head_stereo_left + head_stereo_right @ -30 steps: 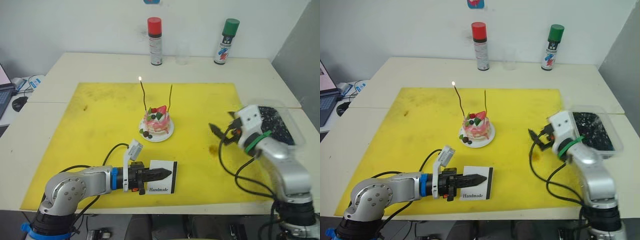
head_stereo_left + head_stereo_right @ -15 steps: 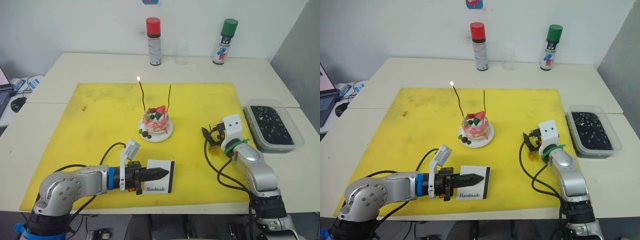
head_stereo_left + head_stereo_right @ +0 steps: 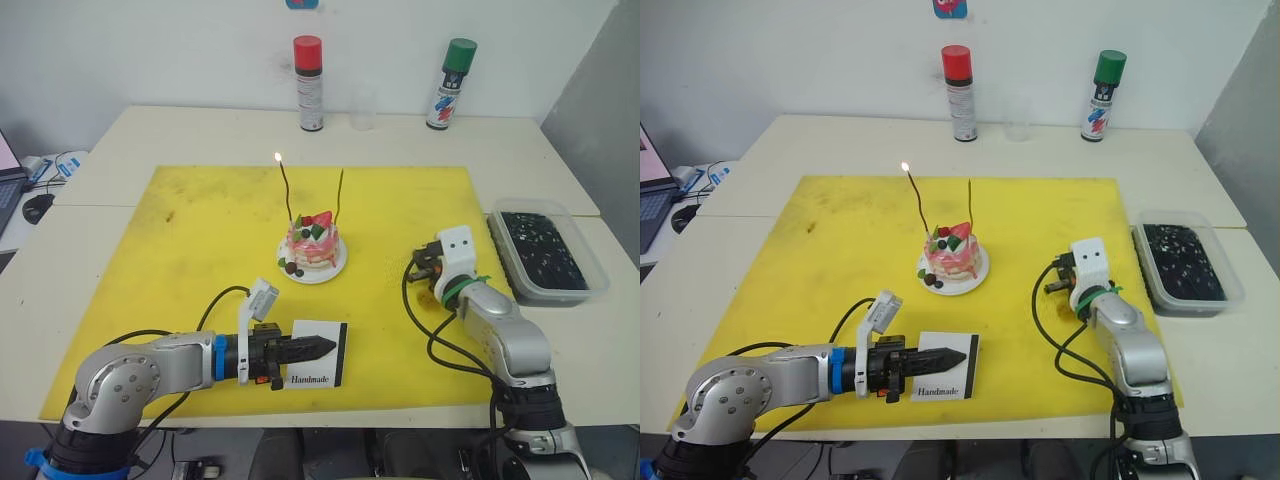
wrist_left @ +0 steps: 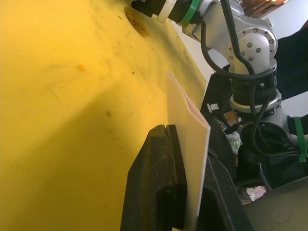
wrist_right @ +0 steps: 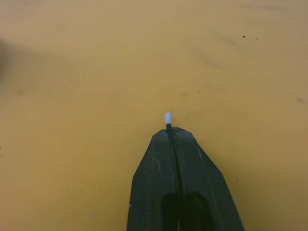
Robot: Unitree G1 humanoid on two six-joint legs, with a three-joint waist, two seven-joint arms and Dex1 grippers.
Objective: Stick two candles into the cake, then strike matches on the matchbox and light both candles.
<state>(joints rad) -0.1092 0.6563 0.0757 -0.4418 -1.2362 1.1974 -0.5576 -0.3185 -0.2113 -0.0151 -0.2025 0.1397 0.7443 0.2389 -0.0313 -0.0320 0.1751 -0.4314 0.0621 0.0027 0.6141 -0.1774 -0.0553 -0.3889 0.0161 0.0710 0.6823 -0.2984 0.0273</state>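
Both candles stand in the cake mid-mat; the left candle burns, the right candle is unlit. The right gripper, beside the cake, pinches a pale-tipped match. The left gripper clamps the matchbox at the mat's near edge, so I judge one strike and one lighting remain.

— What do I have at twelve o'clock?
— A red-capped spray can, a clear cup and a green-capped can.
— At three?
— I see a clear tray of dark bits, beside the yellow mat.
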